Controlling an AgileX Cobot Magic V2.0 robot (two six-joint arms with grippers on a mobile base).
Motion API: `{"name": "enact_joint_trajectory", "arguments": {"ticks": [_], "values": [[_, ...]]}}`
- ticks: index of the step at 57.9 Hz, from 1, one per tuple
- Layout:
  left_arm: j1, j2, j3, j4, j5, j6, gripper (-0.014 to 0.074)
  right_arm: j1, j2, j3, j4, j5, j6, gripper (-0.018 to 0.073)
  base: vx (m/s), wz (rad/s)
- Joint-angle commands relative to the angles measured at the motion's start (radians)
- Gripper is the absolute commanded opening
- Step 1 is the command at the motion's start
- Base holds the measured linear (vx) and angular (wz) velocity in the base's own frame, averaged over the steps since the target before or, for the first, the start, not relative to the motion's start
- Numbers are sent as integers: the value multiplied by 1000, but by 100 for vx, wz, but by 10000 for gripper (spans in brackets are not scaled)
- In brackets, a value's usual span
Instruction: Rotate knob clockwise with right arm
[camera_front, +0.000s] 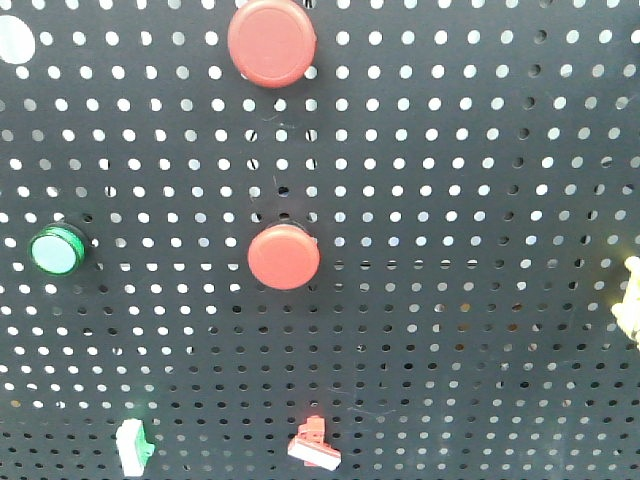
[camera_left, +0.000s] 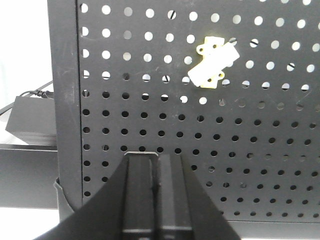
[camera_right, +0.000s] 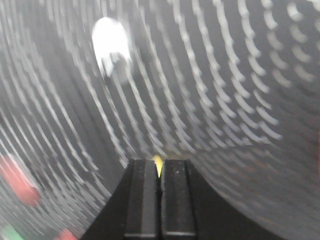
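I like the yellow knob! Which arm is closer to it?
Right. The right fingers are right at the yellow knob, which peeks out between their tips. The left fingers sit below it, together.

Pegboard (camera_front: 450, 300): black, regular grid of round holes showing white through. Two round buttons, upper (camera_front: 272, 42) and middle (camera_front: 284, 257): red. Button at left (camera_front: 56, 250): green, pale face. Lower clips: one green-white (camera_front: 132, 446), one red-pink (camera_front: 314, 446). Left wrist view: pale yellow bracket (camera_left: 213, 63); black box (camera_left: 31, 120) beside the board. Left gripper (camera_left: 155, 200): black.

Two red round buttons (camera_front: 272, 42), one green button (camera_front: 55, 250).
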Motion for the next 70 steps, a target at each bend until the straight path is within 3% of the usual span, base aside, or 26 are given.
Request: {"name": "enact_joint_trajectory", "arguments": {"ticks": [1, 7, 16, 23, 53, 58, 62, 70], "values": [[2, 0, 13, -8, -82, -4, -6, 0, -55, 105, -27, -96, -149, -12, 0, 0], [2, 0, 13, -8, -82, -4, -6, 0, -114, 245, -81, -222, -198, -11, 0, 0], [2, 0, 13, -8, -82, -4, -6, 0, -112, 430, -217, -534, -198, -9, 0, 0], [2, 0, 13, -8, -82, -4, -6, 0, -96, 533, -243, -683, -198, -9, 0, 0], [2, 0, 13, -8, -82, -4, -6, -1, -92, 749, -244, -677, -198, -9, 0, 0], [2, 0, 13, -8, -82, -4, -6, -8, -123, 793, -189, -674, -194, -9, 0, 0], [2, 0, 13, -8, -82, -4, -6, -63, -156, 844, -107, -705, -195, -9, 0, 0], [2, 0, 13, -8, -82, -4, -6, -282, -247, 972, 19, -789, -196, -9, 0, 0]]}}
